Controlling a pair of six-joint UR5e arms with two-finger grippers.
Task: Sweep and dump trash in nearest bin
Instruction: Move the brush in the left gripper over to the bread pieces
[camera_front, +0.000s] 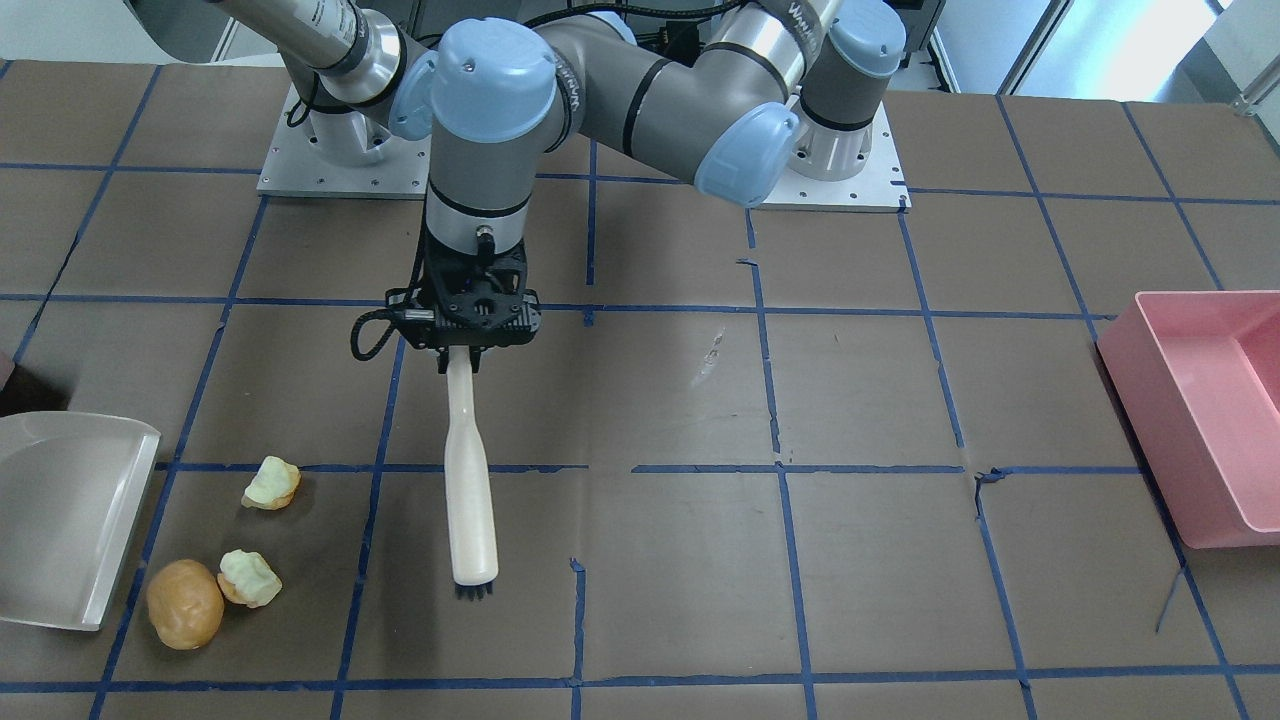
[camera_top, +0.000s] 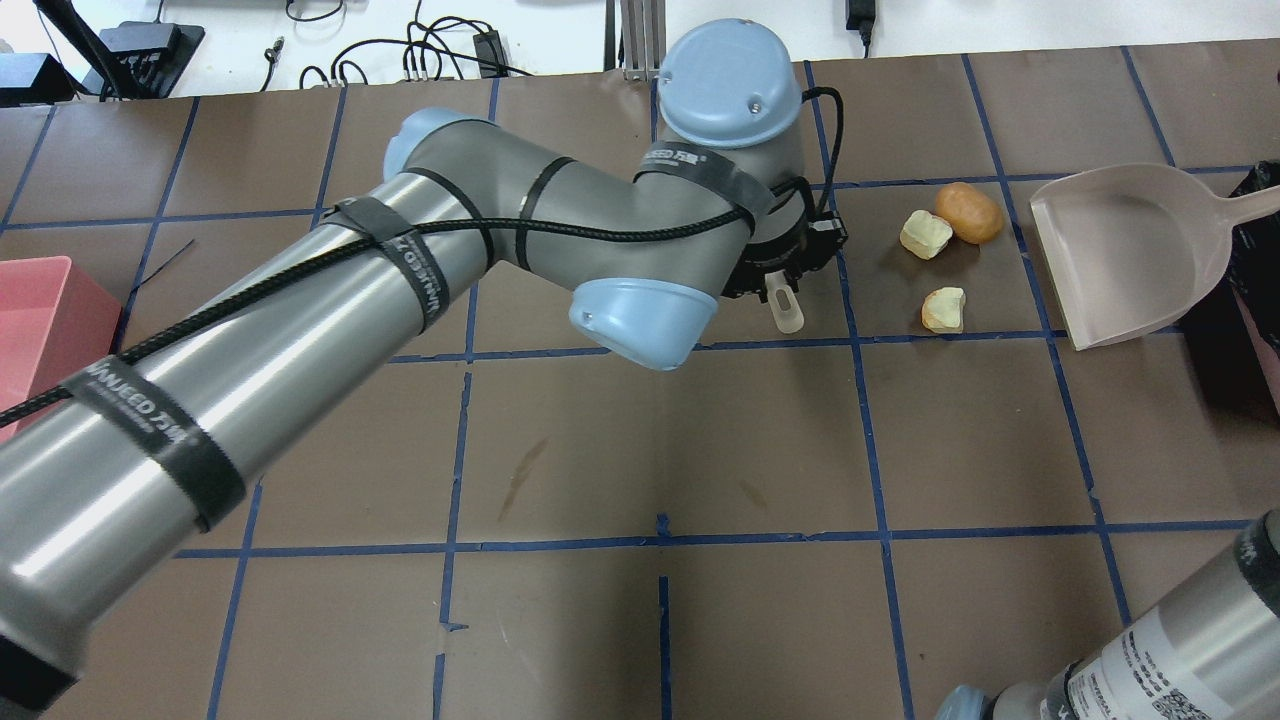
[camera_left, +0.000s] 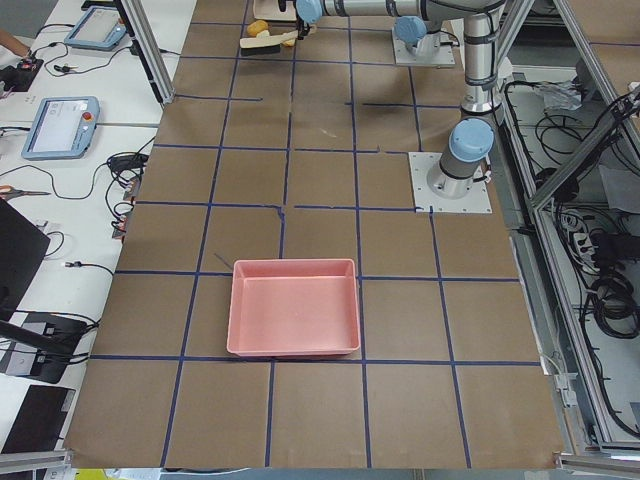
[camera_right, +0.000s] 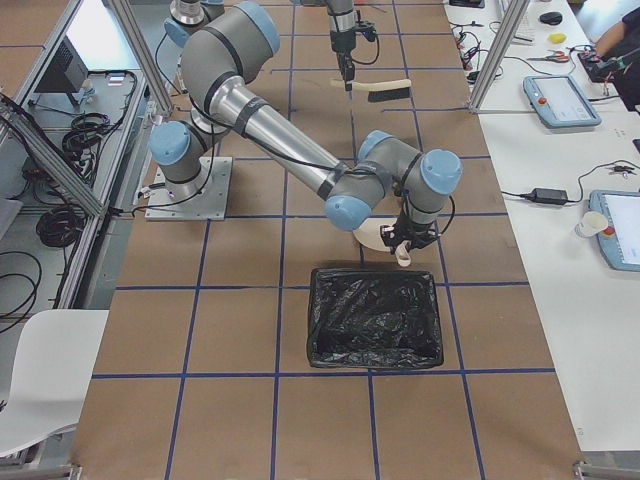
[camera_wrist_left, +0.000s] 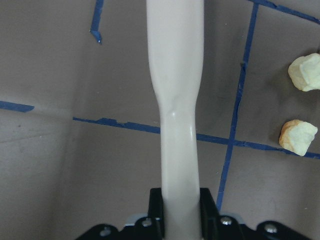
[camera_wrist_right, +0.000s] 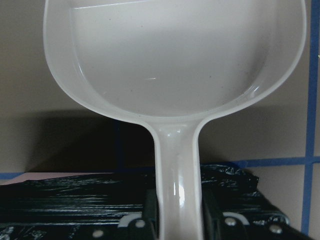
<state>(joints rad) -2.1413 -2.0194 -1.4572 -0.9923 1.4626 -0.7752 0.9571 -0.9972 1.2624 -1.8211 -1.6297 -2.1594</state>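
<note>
My left pincer clamps the cream plastic brush and my right pincer the grey plastic dustpan, bracketing three small food scraps near its mouth, black-bagged bin just behind it for dumping.

We see a light-pink tub sitting open side up on the table, across one line of the blue tape grid. Brown paper covers the tabletop. A grey mounting plate is bolted flat to it. A white side bench runs along the table, with a teach pendant and loose cables on it. A white chair stands near the table's corner.
</note>
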